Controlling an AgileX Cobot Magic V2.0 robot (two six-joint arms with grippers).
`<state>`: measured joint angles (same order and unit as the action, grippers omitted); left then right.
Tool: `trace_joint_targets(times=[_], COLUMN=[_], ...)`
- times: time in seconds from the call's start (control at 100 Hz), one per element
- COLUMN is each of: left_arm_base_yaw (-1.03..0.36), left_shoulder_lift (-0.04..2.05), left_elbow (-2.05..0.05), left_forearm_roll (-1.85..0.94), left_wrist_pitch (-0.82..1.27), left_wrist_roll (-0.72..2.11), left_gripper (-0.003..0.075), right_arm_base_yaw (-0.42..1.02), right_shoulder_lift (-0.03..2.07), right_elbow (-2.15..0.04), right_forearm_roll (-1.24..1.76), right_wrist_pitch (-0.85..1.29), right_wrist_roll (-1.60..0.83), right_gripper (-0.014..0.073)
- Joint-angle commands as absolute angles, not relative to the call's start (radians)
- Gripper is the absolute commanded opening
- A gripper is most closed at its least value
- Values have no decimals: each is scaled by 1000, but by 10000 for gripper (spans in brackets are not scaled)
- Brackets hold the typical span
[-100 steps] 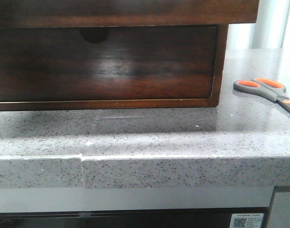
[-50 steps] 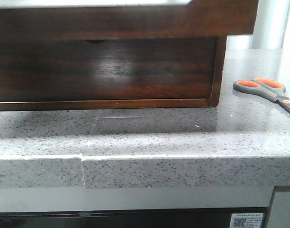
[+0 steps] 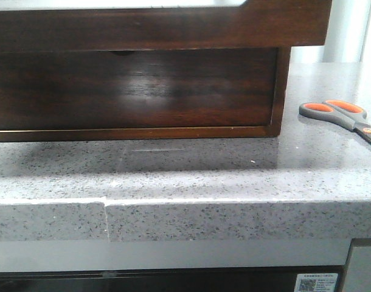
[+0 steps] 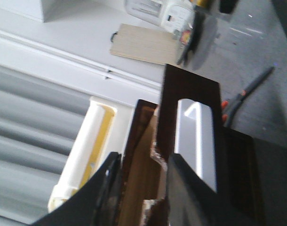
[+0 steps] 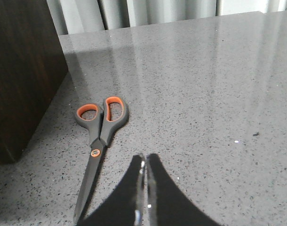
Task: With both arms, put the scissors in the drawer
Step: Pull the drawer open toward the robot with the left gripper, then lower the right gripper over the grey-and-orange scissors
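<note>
Grey scissors (image 5: 99,141) beside dark cabinet (image 5: 21,70), counter (image 5: 204,94) around.

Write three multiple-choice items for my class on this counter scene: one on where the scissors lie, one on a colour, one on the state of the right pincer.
1. Where do the scissors lie?
A. inside the drawer
B. on the grey counter, right of the wooden cabinet
C. in the right pincer

2. What colour lines the scissors' finger loops?
A. orange
B. blue
C. white

3. How does the right pincer stand?
A. wide open
B. shut on the scissors
C. shut, holding nothing

Answers: 1 B, they rest flat on the counter beside the cabinet. 2 A, both loops show orange. 3 C, its fingertips meet above bare counter, apart from the scissors.
</note>
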<state>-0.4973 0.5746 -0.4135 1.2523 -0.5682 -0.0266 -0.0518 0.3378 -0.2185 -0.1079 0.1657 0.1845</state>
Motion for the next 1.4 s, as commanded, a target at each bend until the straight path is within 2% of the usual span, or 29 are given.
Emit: trace_joint_targets(times=[0.0, 0.13, 0.32, 0.54, 0.66, 0.81, 0.9, 1.15, 1.39], left_arm_base_yaw=[-506, -506, -506, -506, -506, -506, -506, -506, -506], left_shoulder_lift=[538, 471, 378, 290, 267, 256, 256, 256, 256], left_elbow=[-453, -461, -461, -461, -461, -461, -461, -461, -461], left_forearm_roll=[1096, 987, 870, 761, 711, 711, 711, 711, 711], left_wrist_pitch=[-590, -577, -482, -362, -317, -294, -282, -277, -276], left_wrist_roll=[-44, -44, -49, -49, -49, -49, -49, -49, -49], left_gripper=[230, 230, 187, 166, 166, 166, 166, 166, 166], right_arm_base_yaw=[-52, -52, 7, 38, 38, 38, 38, 42, 135], right_shoulder_lift=[355, 357, 386, 522, 628, 775, 876, 1158, 1384], right_elbow=[-254, -256, -262, -385, -485, -614, -706, -998, -1236], right_forearm_roll=[-111, -111, -124, -174, -174, -172, -163, -136, -125], right_wrist_pitch=[90, 90, 100, 178, 245, 341, 422, 708, 932], right_wrist_roll=[176, 176, 176, 176, 176, 176, 176, 176, 159], right_gripper=[-48, -48, -47, -32, 77, 339, 414, 408, 408])
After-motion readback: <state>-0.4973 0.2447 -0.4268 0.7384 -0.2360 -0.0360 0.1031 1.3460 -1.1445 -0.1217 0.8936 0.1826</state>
